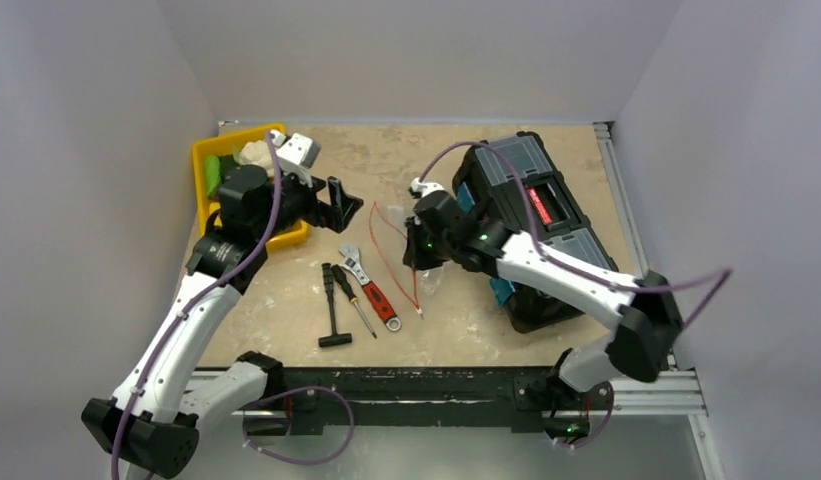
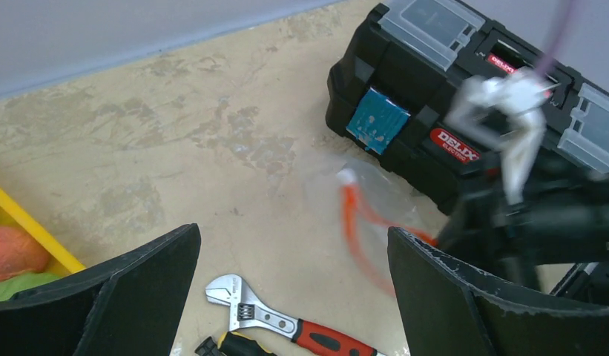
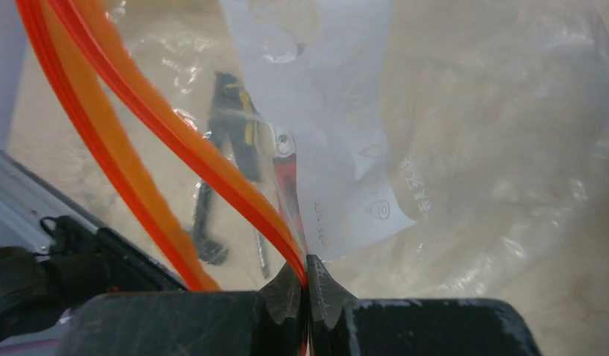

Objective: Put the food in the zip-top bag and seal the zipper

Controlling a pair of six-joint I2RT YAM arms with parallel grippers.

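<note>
The right gripper [image 3: 307, 285] is clamped fully closed, its two fingertips pinching the zipper [image 3: 160, 133] and a fold of the zip-top bag [image 3: 472, 148] between them. In the top view this gripper [image 1: 418, 255] sits just beside the black toolbox [image 1: 546, 220], on its left side. The clear bag [image 1: 396, 235] hangs and spreads from the grip further left of the toolbox, and the red-orange strip [image 1: 386, 255] loops down to the table. A whitish label [image 3: 338, 148] shows on the crinkled plastic.

The left gripper [image 1: 336, 205] stands wide open and holds nothing. It is well apart from the toolbox, beyond the bag, and its two black fingers [image 2: 138, 297] frame the bag from the wrist view.

Between the two arms, left of the toolbox and near the bag, lie a red-handled adjustable wrench [image 1: 371, 285], a screwdriver [image 1: 351, 295] and a black T-handle key [image 1: 331, 310].

The yellow bin [image 1: 204, 160], farthest from the toolbox, holds the food [image 1: 214, 172]: green pieces and a white cauliflower [image 1: 254, 152]. An orange-pink fruit [image 2: 12, 252] is also visible in it from the left wrist.
</note>
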